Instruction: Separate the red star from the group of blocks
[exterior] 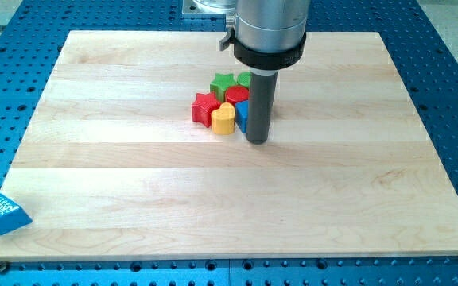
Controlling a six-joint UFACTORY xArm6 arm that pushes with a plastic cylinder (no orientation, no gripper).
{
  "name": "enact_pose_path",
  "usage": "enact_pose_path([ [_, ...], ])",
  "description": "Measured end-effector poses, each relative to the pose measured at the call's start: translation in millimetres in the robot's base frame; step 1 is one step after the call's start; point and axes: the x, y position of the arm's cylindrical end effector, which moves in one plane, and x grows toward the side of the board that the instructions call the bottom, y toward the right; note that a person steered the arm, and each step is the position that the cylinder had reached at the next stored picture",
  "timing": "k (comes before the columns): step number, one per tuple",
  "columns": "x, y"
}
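Note:
The red star (203, 108) sits at the left end of a tight cluster of blocks near the middle of the wooden board (133, 183). It touches a yellow heart (223, 118) on its right. Behind them are a green star (223, 82), a red block (237, 95) and a green block (245, 78). A blue block (242, 112) is partly hidden by the rod. My tip (257, 141) rests on the board at the cluster's right side, right next to the blue block and away from the red star.
A blue triangular block lies at the board's bottom-left corner. The board lies on a blue perforated table (452, 95). The arm's grey housing (269, 28) hangs over the board's top edge.

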Motion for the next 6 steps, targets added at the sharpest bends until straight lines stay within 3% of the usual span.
enact_pose_path([
  [2,20.9,-13.7],
  [4,15.8,-41.3],
  [5,-6.1,-61.9],
  [6,-62.0,-68.7],
])
